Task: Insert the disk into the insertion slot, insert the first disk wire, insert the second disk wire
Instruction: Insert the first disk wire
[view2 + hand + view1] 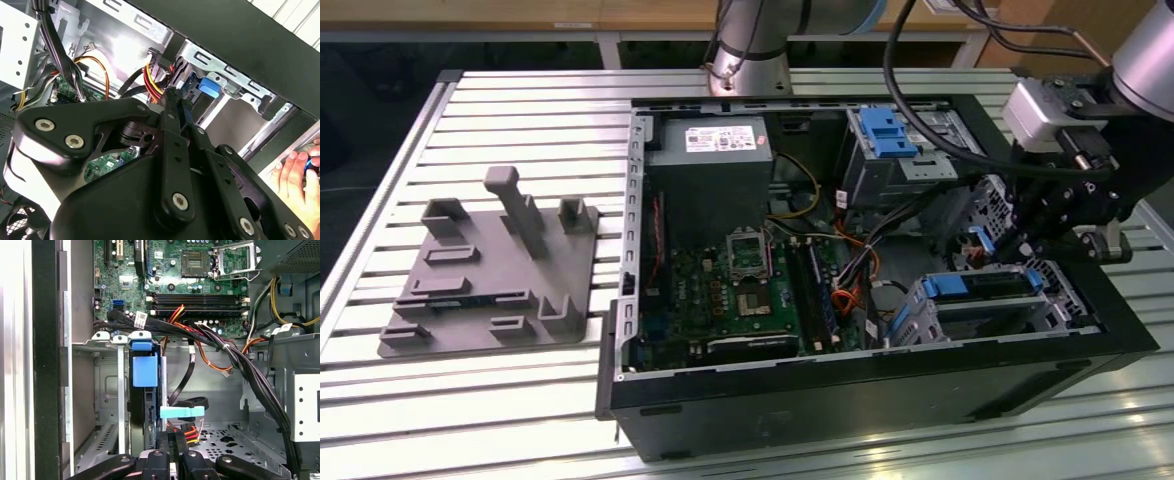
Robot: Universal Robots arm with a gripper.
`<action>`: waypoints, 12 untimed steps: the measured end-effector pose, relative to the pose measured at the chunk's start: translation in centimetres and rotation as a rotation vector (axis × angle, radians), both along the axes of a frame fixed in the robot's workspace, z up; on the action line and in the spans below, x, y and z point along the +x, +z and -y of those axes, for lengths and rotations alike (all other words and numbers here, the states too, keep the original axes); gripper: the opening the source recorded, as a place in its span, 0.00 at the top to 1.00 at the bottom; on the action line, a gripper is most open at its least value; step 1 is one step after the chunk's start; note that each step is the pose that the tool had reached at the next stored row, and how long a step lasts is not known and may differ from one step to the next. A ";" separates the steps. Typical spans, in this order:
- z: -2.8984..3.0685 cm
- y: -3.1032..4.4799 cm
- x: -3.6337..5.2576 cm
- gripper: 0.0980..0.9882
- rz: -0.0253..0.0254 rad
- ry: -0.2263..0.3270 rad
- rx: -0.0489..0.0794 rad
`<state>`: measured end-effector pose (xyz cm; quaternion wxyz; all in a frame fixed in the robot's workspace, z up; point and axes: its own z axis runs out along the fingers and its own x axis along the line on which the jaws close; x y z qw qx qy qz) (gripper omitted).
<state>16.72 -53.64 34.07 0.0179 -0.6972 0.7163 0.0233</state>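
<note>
My gripper [171,95], pinched on the wire's [190,430] stiff plug because the cable looks floppy, sits by the disk [983,287] seated in the slot [1065,302], lower right of the exterior view.

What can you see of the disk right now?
The disk sits inside the insertion slot, a small grey perforated cage at the case's corner toward the exterior view's right. A bright blue bracket frames it, tab at the open end. In the first wrist view it shows edge-on, dark. The gripper hovers by that end, beside red and yellow wires.
</note>
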 end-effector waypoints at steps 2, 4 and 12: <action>0.08 0.00 0.00 0.92 0.0000 0.000 0.000; 0.18 -0.01 0.00 0.92 0.0000 0.000 0.000; 0.62 -0.09 0.00 0.92 0.0000 0.000 0.000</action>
